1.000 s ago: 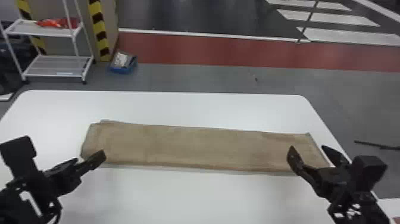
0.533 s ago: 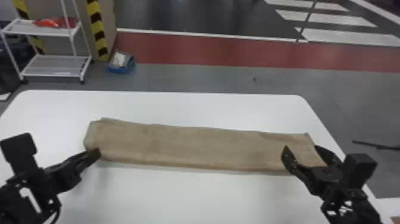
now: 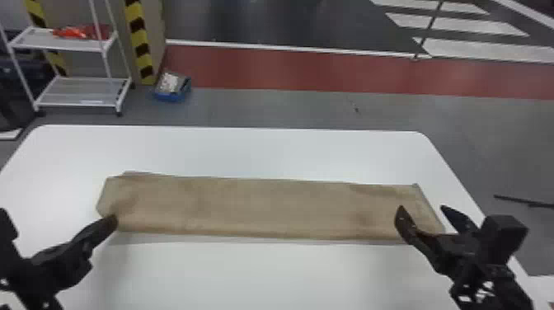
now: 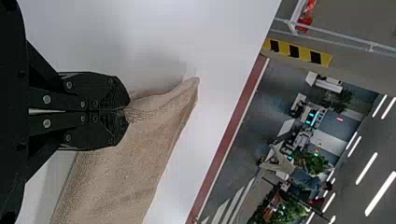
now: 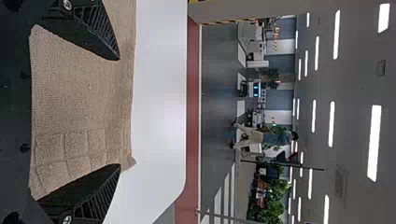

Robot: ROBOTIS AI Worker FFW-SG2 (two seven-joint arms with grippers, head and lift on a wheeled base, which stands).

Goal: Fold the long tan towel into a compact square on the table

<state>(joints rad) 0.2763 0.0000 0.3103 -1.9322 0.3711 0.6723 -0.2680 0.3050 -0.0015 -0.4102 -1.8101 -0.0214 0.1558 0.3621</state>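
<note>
My left gripper (image 3: 110,221) is at the near left corner of the long tan towel (image 3: 264,208), which lies across the white table as a strip. In the left wrist view the left gripper (image 4: 125,112) is shut on the towel (image 4: 116,172), its cloth bunched at the fingertips. My right gripper (image 3: 422,208) is over the towel's right end, its fingers spread wide. In the right wrist view the right gripper (image 5: 119,112) stands open, with the towel (image 5: 84,93) lying flat beyond and between its fingers.
The white table (image 3: 231,150) extends behind and in front of the towel. Beyond it on the floor are a white wire shelf (image 3: 78,92) and a blue box (image 3: 172,87). A dark rod (image 3: 519,200) lies to the right of the table.
My left gripper has closed on the towel's left end and drawn that edge slightly outward. The right gripper has shifted a little to the left, staying open.
</note>
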